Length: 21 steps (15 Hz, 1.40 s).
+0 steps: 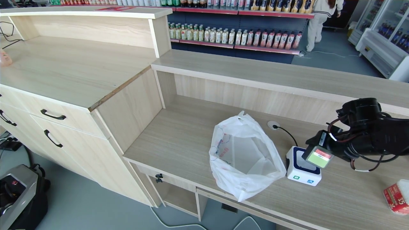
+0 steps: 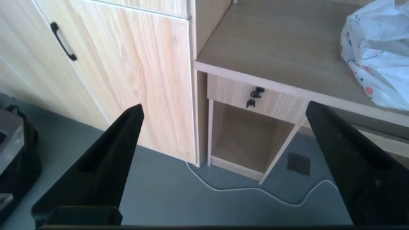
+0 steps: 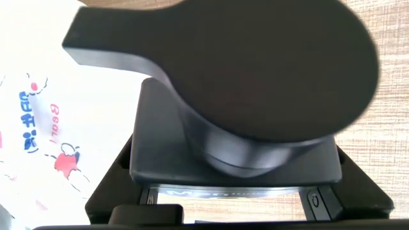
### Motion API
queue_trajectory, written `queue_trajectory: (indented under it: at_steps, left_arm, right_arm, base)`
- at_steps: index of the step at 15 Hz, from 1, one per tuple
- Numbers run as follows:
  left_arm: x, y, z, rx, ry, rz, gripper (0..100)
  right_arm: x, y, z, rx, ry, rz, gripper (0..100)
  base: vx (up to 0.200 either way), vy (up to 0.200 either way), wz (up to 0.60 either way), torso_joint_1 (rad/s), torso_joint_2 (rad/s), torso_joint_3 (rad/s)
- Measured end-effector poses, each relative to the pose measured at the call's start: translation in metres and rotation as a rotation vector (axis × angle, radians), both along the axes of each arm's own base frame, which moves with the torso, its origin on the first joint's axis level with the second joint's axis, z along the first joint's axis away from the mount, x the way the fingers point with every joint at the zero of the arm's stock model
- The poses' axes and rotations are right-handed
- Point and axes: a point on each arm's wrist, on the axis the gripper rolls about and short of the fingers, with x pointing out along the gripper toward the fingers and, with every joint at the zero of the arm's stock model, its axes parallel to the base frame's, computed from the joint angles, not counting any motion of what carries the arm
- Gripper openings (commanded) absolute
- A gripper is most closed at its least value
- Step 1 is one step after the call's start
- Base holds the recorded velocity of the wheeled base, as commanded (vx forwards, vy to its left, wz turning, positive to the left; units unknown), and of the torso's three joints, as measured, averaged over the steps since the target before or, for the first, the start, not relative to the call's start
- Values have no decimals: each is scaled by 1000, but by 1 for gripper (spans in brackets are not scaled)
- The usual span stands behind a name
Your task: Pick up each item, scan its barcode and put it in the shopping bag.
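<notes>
**Operator:** Head view first. How far along am I?

**Observer:** Your right tool (image 1: pixel 317 147) is holding a small box (image 1: pixel 319 157) with a green and red face, and it's hanging just above the white scanner (image 1: pixel 303 169) at the right of the frame. I'm judging that you're in the scanning step for this one. The shopping bag (image 1: pixel 246 156) is standing open in the middle of the surface (image 1: pixel 179 140), just beside the scanner. I'm not making out anything inside it.

**Operator:** Anything waiting?

**Observer:** A red and white pack (image 1: pixel 397 196) is lying at the lower right edge, well apart from the bag. It's looking untouched.

**Operator:** Left wrist view?

**Observer:** Your left tool (image 2: pixel 225 108) is hanging wide open and holding nothing, off the surface's front edge over the floor (image 2: pixel 192 198). The bag is showing at the upper right.

**Operator:** Right wrist view?

**Observer:** The dark held item is blocking most of it, so I'm not judging the grip from here. The bag's printed side is showing at the left and wood grain at the right. Bagging this box and handling the pack are what's left for you.
</notes>
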Motion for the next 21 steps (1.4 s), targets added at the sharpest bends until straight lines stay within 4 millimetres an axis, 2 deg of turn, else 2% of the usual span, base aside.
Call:
queue_trajectory:
  at_steps: [8,21]
  left_arm:
    - [0,0,0,0,0,-1,100]
    - [0,0,0,0,0,-1,100]
  right_arm:
    - [11,0,-17,-7,39,3,0]
    - [23,0,-24,-17,33,12,0]
  base:
    - [0,0,0,0,0,0]
    - [0,0,0,0,0,0]
